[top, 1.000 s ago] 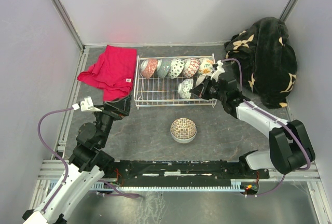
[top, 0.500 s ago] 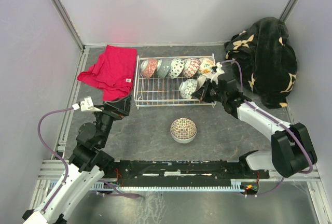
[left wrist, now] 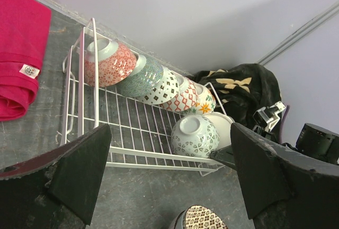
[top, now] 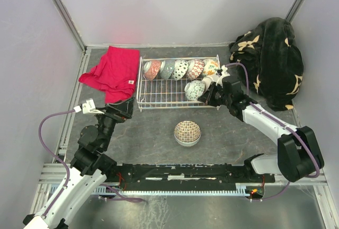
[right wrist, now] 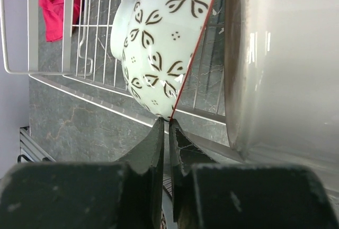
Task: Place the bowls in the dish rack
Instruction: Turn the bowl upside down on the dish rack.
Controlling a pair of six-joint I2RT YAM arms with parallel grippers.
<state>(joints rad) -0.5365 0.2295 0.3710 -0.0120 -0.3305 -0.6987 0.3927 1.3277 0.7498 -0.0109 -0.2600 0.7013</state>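
No legible text; cloth tag [left wrist: 30, 71] unreadable.

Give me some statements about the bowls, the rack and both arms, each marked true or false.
1. Five bowls line the far side of the dish rack. True.
2. The right tool is open and empty. False: it is shut on the rim of the leaf-patterned bowl.
3. One patterned bowl sits on the table, outside the rack. True.
4. The red cloth lies inside the rack. False: it lies on the table, left of the rack.
5. The left tool grips a bowl. False: it is open and empty.
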